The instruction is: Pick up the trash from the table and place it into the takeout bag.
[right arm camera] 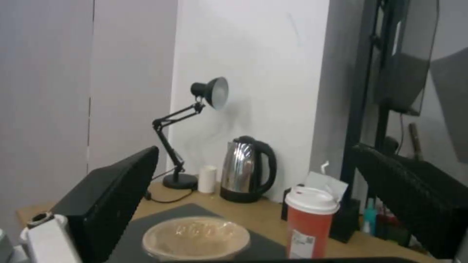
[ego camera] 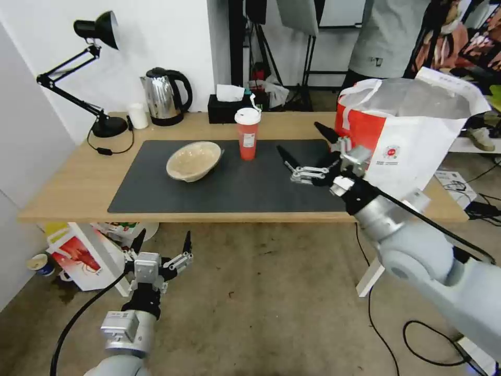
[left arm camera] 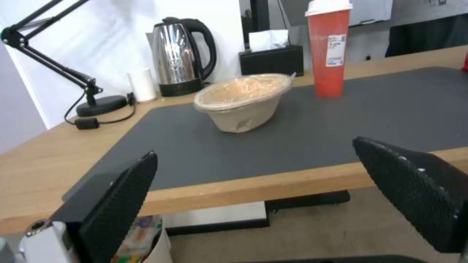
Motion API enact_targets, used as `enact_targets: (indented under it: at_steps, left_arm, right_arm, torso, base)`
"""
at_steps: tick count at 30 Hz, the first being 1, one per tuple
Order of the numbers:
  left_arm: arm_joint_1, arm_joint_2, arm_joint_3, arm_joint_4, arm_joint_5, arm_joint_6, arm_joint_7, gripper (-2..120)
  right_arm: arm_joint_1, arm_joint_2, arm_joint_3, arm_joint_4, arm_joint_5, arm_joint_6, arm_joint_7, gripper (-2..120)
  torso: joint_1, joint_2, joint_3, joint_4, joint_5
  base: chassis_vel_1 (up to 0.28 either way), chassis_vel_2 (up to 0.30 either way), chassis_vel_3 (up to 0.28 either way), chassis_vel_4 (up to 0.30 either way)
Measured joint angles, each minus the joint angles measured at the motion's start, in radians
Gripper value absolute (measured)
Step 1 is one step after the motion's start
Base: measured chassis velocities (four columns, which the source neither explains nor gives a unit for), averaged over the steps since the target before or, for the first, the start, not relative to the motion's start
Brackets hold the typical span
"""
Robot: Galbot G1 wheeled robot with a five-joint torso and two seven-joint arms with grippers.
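On the dark mat of the table point(ego camera: 68, 183) stand two pieces of trash: a beige shallow bowl point(ego camera: 194, 161) covered with film, and a red drink cup point(ego camera: 248, 134) with a white lid. The takeout bag point(ego camera: 412, 125), white with red sides and a foil lining, stands open at the table's right end. My right gripper point(ego camera: 298, 137) hovers open over the mat between the cup and the bag, with nothing in it. My left gripper point(ego camera: 163, 237) is held open in front of the table's front edge. The left wrist view faces the bowl point(left arm camera: 244, 100) and the cup point(left arm camera: 331, 47).
Along the back edge stand a black desk lamp point(ego camera: 99, 78), a small white cup point(ego camera: 138, 115), a steel kettle point(ego camera: 164, 96) and a black tissue box point(ego camera: 227, 107). A smaller red-and-white bag point(ego camera: 78, 256) sits on the floor under the table's left end. Cables lie on the floor at right.
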Motion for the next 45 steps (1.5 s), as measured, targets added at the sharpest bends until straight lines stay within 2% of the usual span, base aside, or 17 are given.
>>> enact_targets:
  at_steps: [2,6,14,24,32,45]
  left_arm:
    - [0.000,0.000,0.000,0.000,0.000,0.000,0.000,100]
    - [0.000,0.000,0.000,0.000,0.000,0.000,0.000,100]
    - [0.000,0.000,0.000,0.000,0.000,0.000,0.000,100]
    - [0.000,0.000,0.000,0.000,0.000,0.000,0.000,100]
    - [0.000,0.000,0.000,0.000,0.000,0.000,0.000,100]
    - [0.000,0.000,0.000,0.000,0.000,0.000,0.000,100]
  right_arm:
    - [0.013,0.002,-0.012,-0.005,0.005,-0.002,0.000,100]
    - [0.139,0.025,-0.118,-0.056,0.073,-0.028,0.010,100]
    - [0.262,0.045,-0.202,-0.106,0.175,-0.067,0.041,100]
    - [0.319,0.066,-0.245,-0.143,0.204,-0.104,0.080,100]
    - [0.348,0.120,-0.299,-0.210,0.196,-0.139,0.100,100]
    - [0.400,0.117,-0.377,-0.230,0.221,-0.167,0.115,100]
  torso:
    - [0.000,0.000,0.000,0.0001,0.0000]
    - [0.000,0.000,0.000,0.0002,0.0000]
    - [0.000,0.000,0.000,0.0002,0.0000]
    - [0.000,0.000,0.000,0.0001,0.0001]
    - [0.000,0.000,0.000,0.0002,0.0001]
    - [0.000,0.000,0.000,0.0002,0.0000]
  base:
    - [0.000,0.000,0.000,0.000]
    - [0.000,0.000,0.000,0.000]
    - [0.000,0.000,0.000,0.000]
    - [0.000,0.000,0.000,0.000]
    - [0.000,0.000,0.000,0.000]
    - [0.000,0.000,0.000,0.000]
